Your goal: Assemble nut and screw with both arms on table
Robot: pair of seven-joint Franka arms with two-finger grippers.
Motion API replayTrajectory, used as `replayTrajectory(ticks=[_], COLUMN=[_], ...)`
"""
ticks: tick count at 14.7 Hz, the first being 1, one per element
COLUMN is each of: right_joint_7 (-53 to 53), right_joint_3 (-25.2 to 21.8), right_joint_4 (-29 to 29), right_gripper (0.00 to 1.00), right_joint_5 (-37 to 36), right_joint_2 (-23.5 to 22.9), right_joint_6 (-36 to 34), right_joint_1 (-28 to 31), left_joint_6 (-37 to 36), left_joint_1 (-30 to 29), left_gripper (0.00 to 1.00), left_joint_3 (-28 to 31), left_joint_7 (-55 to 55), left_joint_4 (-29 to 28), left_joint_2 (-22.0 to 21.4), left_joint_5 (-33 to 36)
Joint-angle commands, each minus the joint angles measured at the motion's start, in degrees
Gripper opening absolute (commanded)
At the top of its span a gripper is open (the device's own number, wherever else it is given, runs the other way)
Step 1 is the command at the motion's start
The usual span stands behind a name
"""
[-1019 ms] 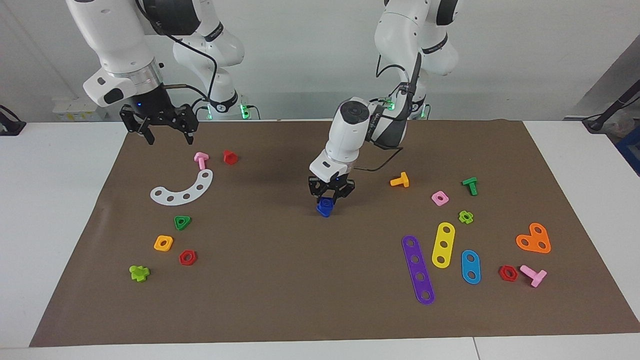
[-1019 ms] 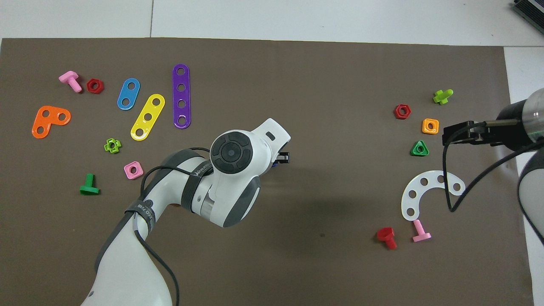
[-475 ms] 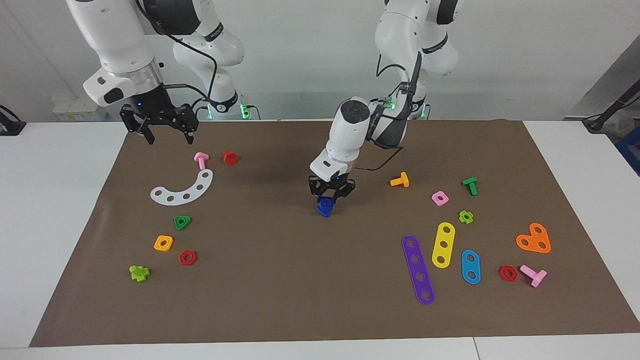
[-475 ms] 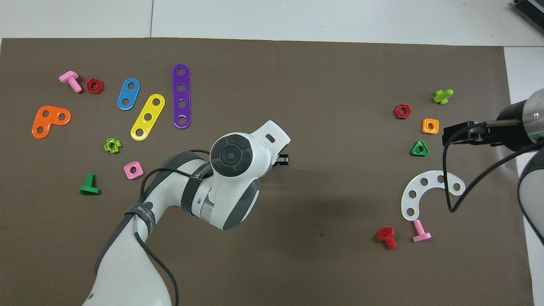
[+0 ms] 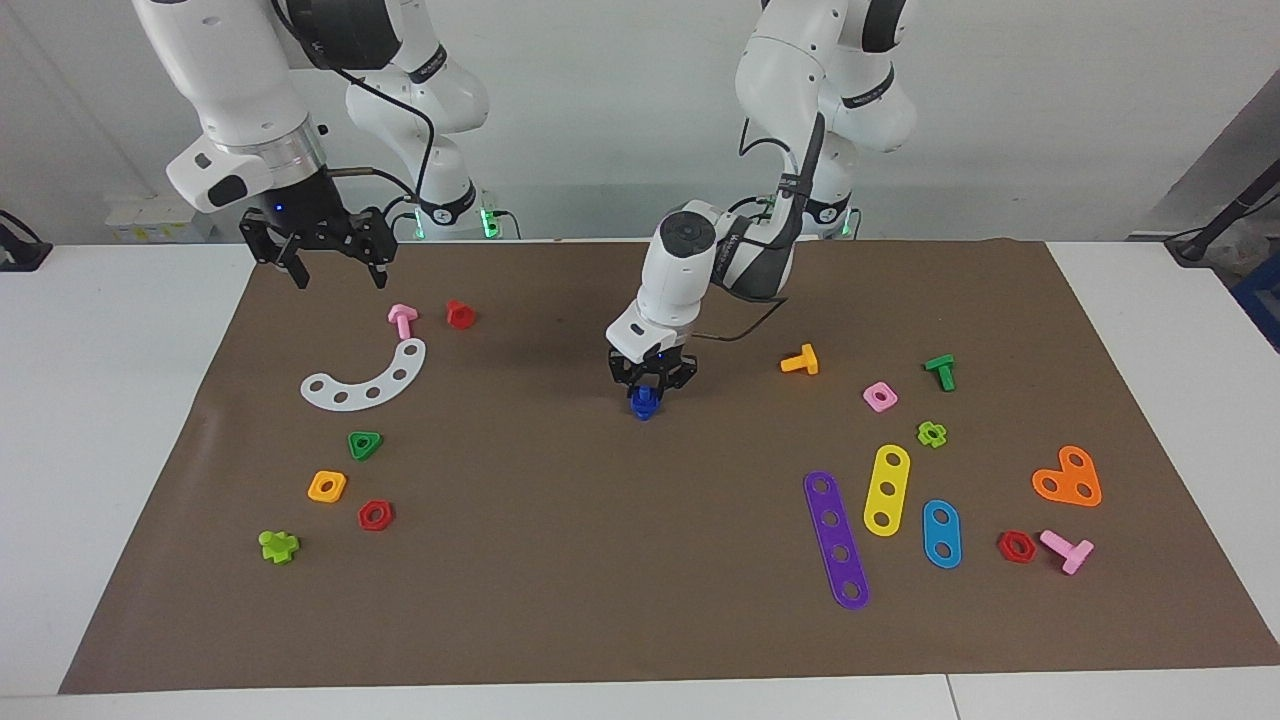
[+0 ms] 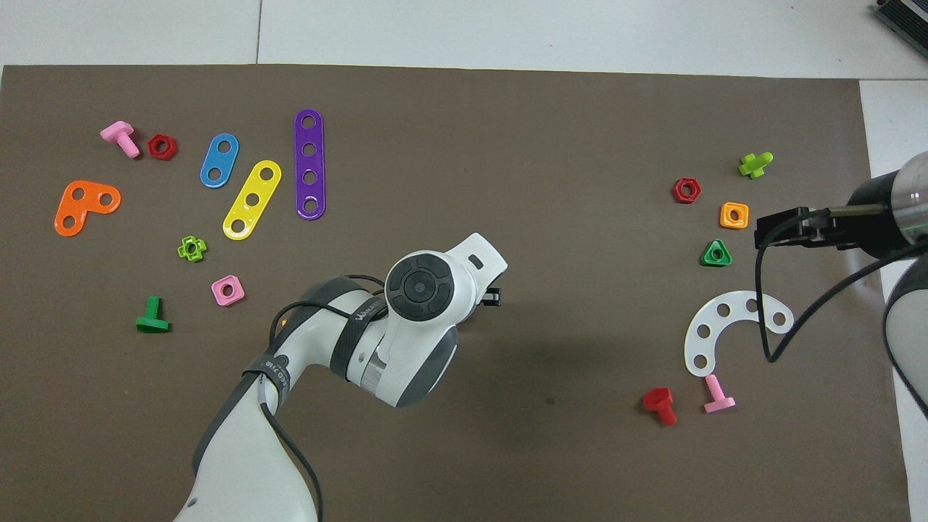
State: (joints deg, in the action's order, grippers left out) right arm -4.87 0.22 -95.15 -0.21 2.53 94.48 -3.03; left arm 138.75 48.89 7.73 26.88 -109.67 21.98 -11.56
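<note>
Screw (image 5: 645,403) (blue) rests on the mat at mid-bench (image 5: 560,560), pinched in the left gripper's (image 5: 647,392) closed fingers, being set down; right gripper (image 5: 326,258) waits open-fingered above the mat's edge.

A broad bare stretch of the brown-matted white worktop (image 5: 600,560) surrounds the left tool (image 5: 651,386) over its middle. Toward the left arm's end, an orange plastic bolt (image 5: 800,360) is the nearest obstacle; toward the right arm's end lie an orange square nut and a green triangular one.
</note>
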Motion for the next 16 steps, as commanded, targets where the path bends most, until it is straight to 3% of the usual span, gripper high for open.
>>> replayTrajectory(ticks=[1,2,5,10,12,16], right_joint_7=[1.6,1.6,1.6,1.2,1.1,1.0], right_joint_3=[0.1,0.1,0.1,0.1,0.1,0.1], right_joint_4=[-1.5,-1.5,-1.5,-1.5,-1.5,-1.6], right_gripper=[0.99,0.99,0.99,0.99,0.99,0.99], right_joint_5=[1.5,1.6,1.5,1.5,1.5,1.5], right_joint_2=[1.5,1.5,1.5,1.5,1.5,1.5], right_joint_6=[-0.3,-0.2,-0.2,-0.3,-0.4,-0.3], right_joint_1=[0.5,0.5,0.5,0.5,0.5,0.5], left_joint_6=[0.7,0.7,-3.6,-22.5,-30.1,-48.7], left_joint_1=[0.4,0.5,-0.4,-6.6,-10.3,-19.9], left_gripper=[0.56,0.99,1.00,1.00,1.00,1.00], left_joint_3=[0.7,0.7,0.7,0.8,0.9,0.9], left_joint_7=[0.0,-0.2,-0.3,-0.7,-3.9,-20.6], left_joint_4=[-0.1,0.0,2.8,13.4,13.7,13.1], left_joint_2=[-0.1,-0.2,-0.2,-1.8,-6.7,-15.8], left_joint_5=[0.5,1.8,4.1,4.6,4.6,4.6])
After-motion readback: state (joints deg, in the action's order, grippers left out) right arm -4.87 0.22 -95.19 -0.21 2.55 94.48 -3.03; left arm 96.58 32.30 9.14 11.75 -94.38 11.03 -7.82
